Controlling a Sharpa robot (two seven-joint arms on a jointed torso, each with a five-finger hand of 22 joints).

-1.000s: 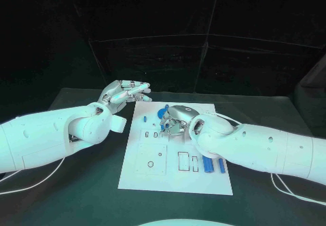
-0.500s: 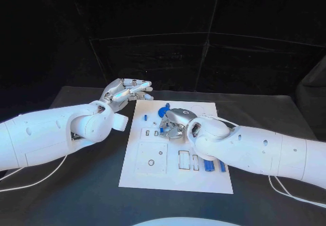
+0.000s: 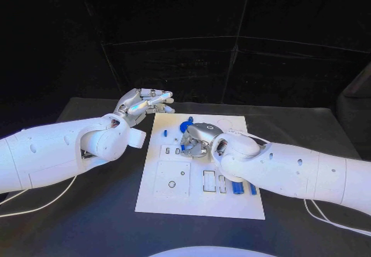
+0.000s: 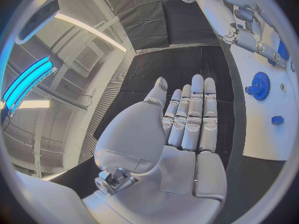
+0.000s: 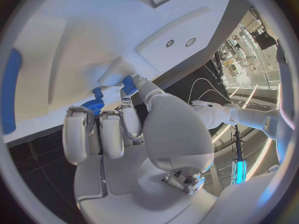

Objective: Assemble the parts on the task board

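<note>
On the near part of the white board [image 3: 199,206], two blue bars [image 3: 237,188] lie side by side at the right edge, just beside a pair of upright slots [image 3: 208,182]. Left of the slots is a raised square plate [image 3: 173,180] with small holes.

Further back, the right arm crosses the board's right side, and the right hand [image 3: 198,140] is down on the board's middle, fingers bent toward it. From the head camera the knuckles cover whatever lies under the fingertips, with only a sliver of blue showing at the hand's left. The right wrist camera fills this in: the right hand [image 5: 134,134] has its fingers [image 5: 99,132] curled in close together, and thumb and fingertip meet on a small blue piece [image 5: 129,84] against the white board, with a ribbed blue gear [image 5: 93,106] just beside it. So the hand pinches that small blue piece.

Beyond the right hand, a blue gear stands near the board's far end, seen best from the left wrist camera as a toothed disc [image 4: 260,86], with a small blue block [image 4: 277,120] a little apart from it.

Farthest back, the left hand [image 3: 142,104] hangs above the dark surface [image 3: 93,214] just off the board's far left corner. The left wrist camera shows its fingers [image 4: 193,114] straight and side by side, palm bare, holding nothing.
</note>
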